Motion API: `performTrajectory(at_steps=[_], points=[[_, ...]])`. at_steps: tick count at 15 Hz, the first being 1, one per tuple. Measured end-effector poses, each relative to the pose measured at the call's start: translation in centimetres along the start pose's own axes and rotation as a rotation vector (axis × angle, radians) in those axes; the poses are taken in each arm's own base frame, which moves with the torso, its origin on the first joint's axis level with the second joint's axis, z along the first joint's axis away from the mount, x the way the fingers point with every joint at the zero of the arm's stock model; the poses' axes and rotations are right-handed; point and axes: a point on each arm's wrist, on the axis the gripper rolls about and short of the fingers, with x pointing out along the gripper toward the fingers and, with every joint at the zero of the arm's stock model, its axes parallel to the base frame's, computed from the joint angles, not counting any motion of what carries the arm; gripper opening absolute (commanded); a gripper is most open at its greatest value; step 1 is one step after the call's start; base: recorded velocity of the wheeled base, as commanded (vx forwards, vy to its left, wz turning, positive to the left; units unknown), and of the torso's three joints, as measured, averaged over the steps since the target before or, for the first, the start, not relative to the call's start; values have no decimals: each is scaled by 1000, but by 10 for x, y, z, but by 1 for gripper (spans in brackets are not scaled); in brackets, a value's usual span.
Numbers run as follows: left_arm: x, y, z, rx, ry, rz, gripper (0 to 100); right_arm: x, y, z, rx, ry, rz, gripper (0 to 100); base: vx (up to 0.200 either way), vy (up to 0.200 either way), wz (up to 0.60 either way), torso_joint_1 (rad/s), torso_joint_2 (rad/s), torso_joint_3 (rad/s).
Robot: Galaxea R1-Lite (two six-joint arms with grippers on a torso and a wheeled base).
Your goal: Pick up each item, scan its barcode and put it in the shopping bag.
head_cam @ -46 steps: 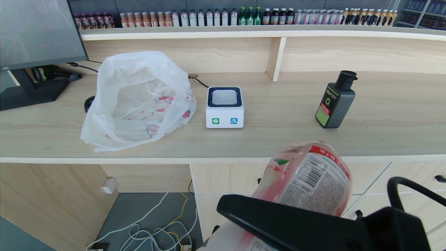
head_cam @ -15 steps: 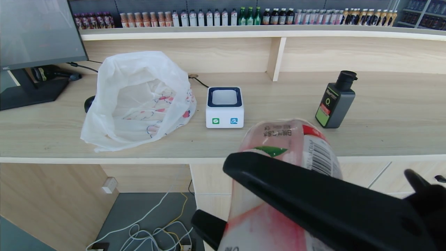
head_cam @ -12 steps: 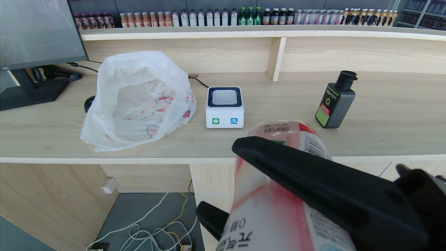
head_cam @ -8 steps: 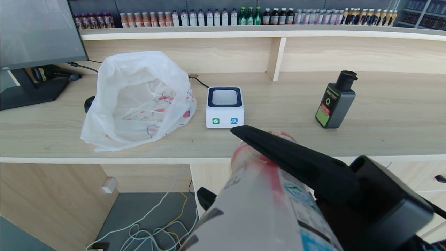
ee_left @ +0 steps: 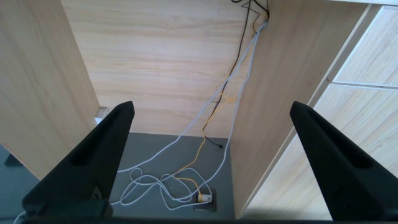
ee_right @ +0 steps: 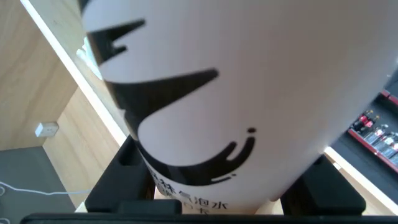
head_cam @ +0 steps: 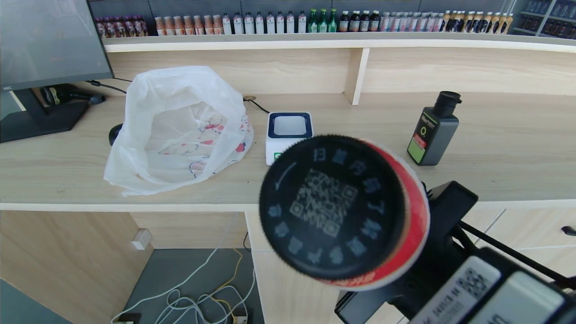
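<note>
A pink-and-white drink bottle (head_cam: pixel 342 207) with a dark cap is held up in front of the counter, the cap end pointing at the head camera. My right gripper (ee_right: pixel 221 193) is shut on its body (ee_right: pixel 236 93), a black finger on each side. The white scanner (head_cam: pixel 288 128) sits on the counter just behind the bottle, partly hidden by it. The white shopping bag (head_cam: pixel 180 130) stands open to the scanner's left. A dark grey bottle (head_cam: pixel 433 130) stands upright at the counter's right. My left gripper (ee_left: pixel 211 168) hangs open and empty below the counter.
A monitor (head_cam: pixel 45 40) on a black stand occupies the counter's far left, with a black mouse (head_cam: pixel 114 132) beside the bag. A raised shelf (head_cam: pixel 315 42) with rows of drinks runs along the back. Cables (ee_left: pixel 186 180) lie on the floor under the counter.
My right gripper has swung the drink bottle up and round: its barcoded side showed before, now the cap faces the head camera and covers part of the scanner.
</note>
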Motion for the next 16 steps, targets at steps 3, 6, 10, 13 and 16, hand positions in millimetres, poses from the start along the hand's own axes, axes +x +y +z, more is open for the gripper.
performTrajectory(at_steps=[3, 6, 10, 13, 16], points=[[0, 0, 0, 0, 0, 0, 100, 10, -5, -15, 80, 38, -48, 0, 0, 0, 0, 0, 0, 0], [0, 0, 0, 0, 0, 0, 100, 22, -11, -20, 137, 40, -110, 0, 0, 0, 0, 0, 0, 0], [0, 0, 0, 0, 0, 0, 100, 38, -24, -28, 337, 49, -217, 0, 0, 0, 0, 0, 0, 0], [0, 0, 0, 0, 0, 0, 100, 45, -29, -35, 570, 50, -279, 0, 0, 0, 0, 0, 0, 0], [0, 0, 0, 0, 0, 0, 100, 51, -36, -46, 743, 34, -329, 0, 0, 0, 0, 0, 0, 0]])
